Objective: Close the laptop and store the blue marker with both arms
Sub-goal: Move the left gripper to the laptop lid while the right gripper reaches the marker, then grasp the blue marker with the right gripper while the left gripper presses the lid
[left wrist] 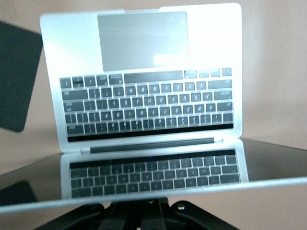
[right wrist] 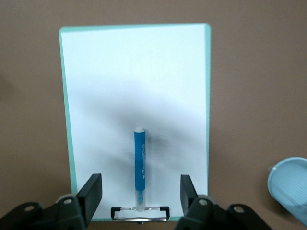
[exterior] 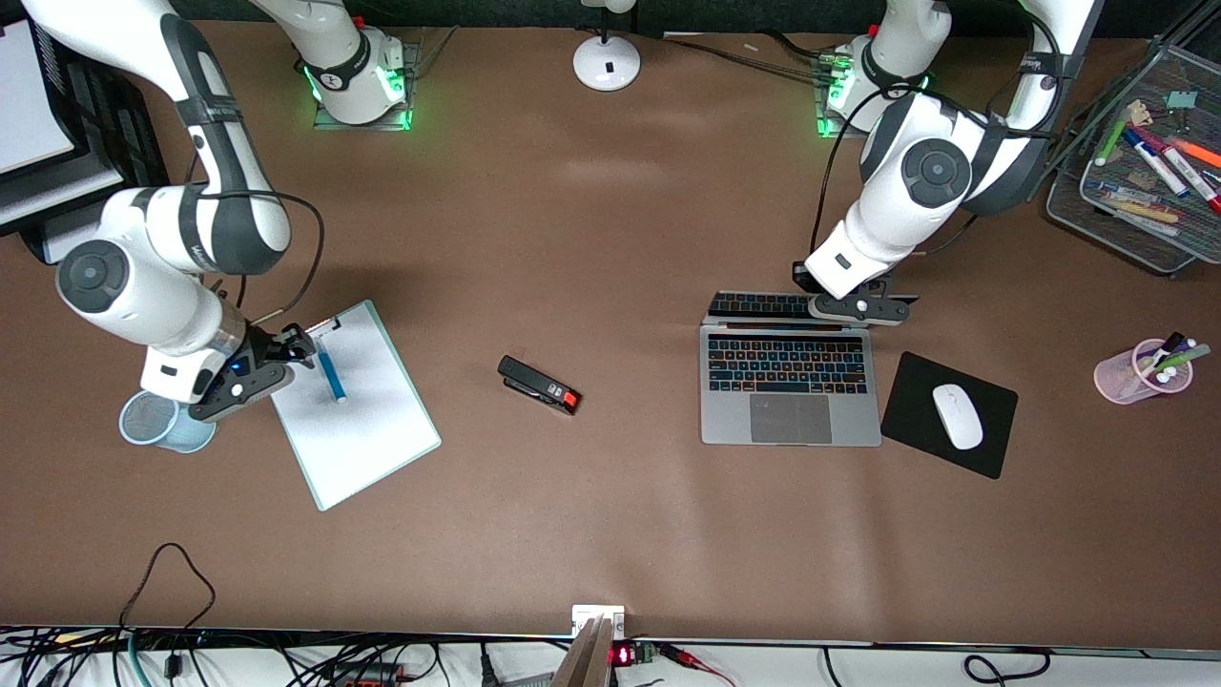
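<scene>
Laptop [exterior: 790,382] lid edge hides the shut left jaws; right jaws gape astride blue marker [right wrist: 139,167].

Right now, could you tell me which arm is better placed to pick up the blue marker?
The right arm. Its gripper is over the clipboard with open fingers straddling the blue marker. The left gripper is at the laptop's lid, toward the table's left-arm end.
</scene>
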Available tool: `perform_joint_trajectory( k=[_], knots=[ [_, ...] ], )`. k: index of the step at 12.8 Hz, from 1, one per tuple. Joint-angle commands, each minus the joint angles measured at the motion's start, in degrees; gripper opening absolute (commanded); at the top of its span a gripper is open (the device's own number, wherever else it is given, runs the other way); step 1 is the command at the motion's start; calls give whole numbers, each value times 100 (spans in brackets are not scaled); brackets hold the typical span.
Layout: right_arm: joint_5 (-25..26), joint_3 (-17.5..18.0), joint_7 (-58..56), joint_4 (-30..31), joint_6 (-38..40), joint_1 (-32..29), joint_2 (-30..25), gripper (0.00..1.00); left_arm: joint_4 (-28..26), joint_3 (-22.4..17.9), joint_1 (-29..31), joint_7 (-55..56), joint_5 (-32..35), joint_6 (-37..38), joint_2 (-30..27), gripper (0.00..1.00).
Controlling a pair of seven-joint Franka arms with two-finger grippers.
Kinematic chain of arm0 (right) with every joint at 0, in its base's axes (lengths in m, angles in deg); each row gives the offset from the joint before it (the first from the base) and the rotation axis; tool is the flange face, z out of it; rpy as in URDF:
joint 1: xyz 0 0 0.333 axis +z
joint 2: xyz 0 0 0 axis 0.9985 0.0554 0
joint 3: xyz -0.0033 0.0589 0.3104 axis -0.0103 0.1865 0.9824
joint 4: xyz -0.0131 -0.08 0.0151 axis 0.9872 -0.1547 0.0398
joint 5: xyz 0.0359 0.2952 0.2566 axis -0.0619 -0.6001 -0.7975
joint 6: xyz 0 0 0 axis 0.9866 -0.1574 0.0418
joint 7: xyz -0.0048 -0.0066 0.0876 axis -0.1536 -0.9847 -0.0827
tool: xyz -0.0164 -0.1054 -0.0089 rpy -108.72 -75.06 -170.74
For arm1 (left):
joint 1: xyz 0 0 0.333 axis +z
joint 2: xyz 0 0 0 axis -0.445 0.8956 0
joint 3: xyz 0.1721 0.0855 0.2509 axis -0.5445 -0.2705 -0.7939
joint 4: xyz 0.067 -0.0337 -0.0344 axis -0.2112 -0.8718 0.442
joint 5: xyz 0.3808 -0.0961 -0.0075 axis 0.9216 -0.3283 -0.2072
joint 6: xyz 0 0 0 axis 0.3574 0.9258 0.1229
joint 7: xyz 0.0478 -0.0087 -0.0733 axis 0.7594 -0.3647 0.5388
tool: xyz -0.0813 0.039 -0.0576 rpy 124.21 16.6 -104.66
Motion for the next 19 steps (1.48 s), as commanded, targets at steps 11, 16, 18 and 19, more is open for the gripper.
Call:
perform_joint_trajectory(
  k=[11,16,18,19],
  knots=[
    [-28,129,-854,-21,-912,13,860,57,1186,-112,120,-42,718,-1194,1559,0],
    [-19,138,-863,-82,-982,21,965,52,1503,-251,111,-33,910,-1439,2007,0],
    [-19,138,-863,-118,-1009,21,1027,51,1521,-270,76,-33,929,-1493,2139,0],
    [-19,138,-863,-152,-1009,21,1062,51,1574,-270,85,-33,929,-1615,2236,0]
  ],
)
